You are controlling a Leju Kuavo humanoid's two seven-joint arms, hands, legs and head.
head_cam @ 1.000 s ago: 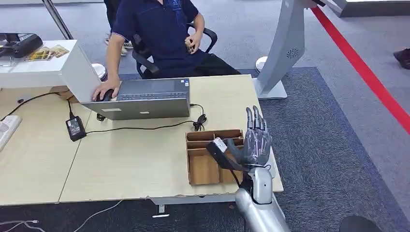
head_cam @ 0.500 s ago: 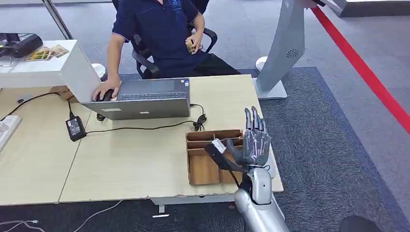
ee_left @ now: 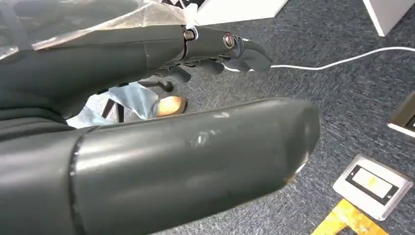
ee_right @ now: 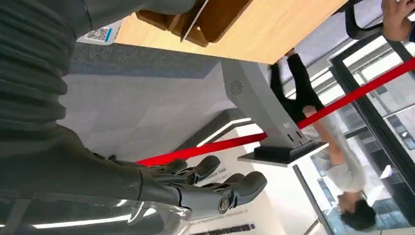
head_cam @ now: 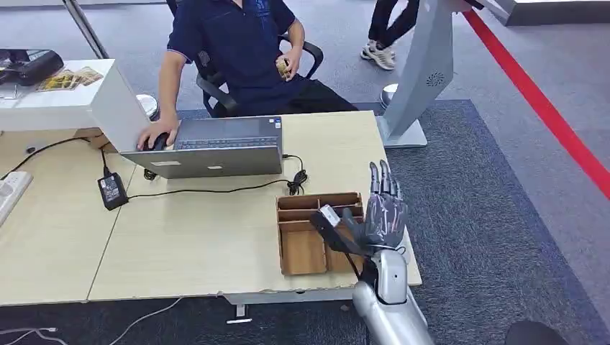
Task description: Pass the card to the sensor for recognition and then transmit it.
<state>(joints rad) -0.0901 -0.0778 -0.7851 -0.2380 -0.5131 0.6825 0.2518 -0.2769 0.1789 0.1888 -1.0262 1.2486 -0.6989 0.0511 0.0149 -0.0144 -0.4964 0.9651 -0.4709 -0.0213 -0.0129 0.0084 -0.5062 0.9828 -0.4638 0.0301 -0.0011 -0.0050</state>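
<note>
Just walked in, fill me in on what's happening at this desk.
The robot's right hand is raised over the wooden tray at the desk's edge, fingers extended upward, thumb beside the dark wrist camera with a white label. A seated person rests a hand on the mouse beside the laptop. The left hand hangs low above the carpet.

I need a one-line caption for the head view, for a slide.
Robot's right hand raised, fingers straight, beside a compartmented wooden tray on the light wooden desk; a seated person works at a grey laptop.
</note>
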